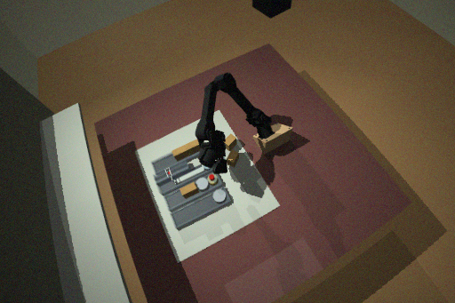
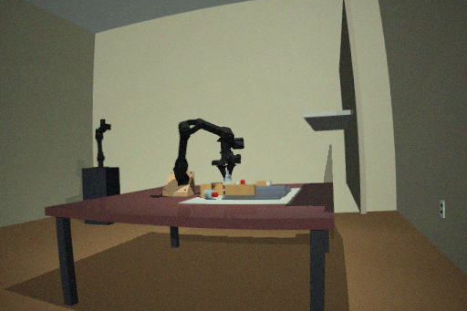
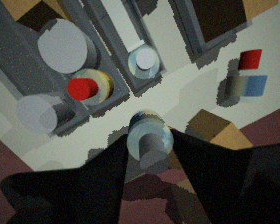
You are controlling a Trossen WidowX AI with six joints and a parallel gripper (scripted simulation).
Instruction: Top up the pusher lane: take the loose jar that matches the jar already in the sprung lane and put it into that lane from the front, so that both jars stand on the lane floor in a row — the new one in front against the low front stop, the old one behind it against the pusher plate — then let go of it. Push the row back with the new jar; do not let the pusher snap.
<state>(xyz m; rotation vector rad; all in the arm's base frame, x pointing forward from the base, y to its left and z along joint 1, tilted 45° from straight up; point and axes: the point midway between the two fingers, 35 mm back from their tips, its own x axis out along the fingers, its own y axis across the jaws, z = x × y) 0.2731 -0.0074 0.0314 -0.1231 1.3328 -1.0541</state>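
The fingers [image 1: 219,166] [image 2: 222,170] are part-open and pinched around a clear, bluish jar with a grey cap [image 2: 227,177] [image 3: 150,139]. The jar is held off the front end of the sprung lane [image 3: 153,82], outside it. In that lane, a pale-capped jar [image 3: 143,62] is seen near the front, with the white pusher strip [image 1: 191,175] [image 3: 122,22] behind it. In the neighbouring lane, a red-capped jar [image 1: 212,179] [image 3: 96,87] is stood. On the sprung lane's other side, a blue jar with a red cap [image 2: 210,194] [image 3: 253,85] is laid on its side. A small red-and-white marking [image 1: 169,173] is shown at the sprung lane's rear, too small to be read.
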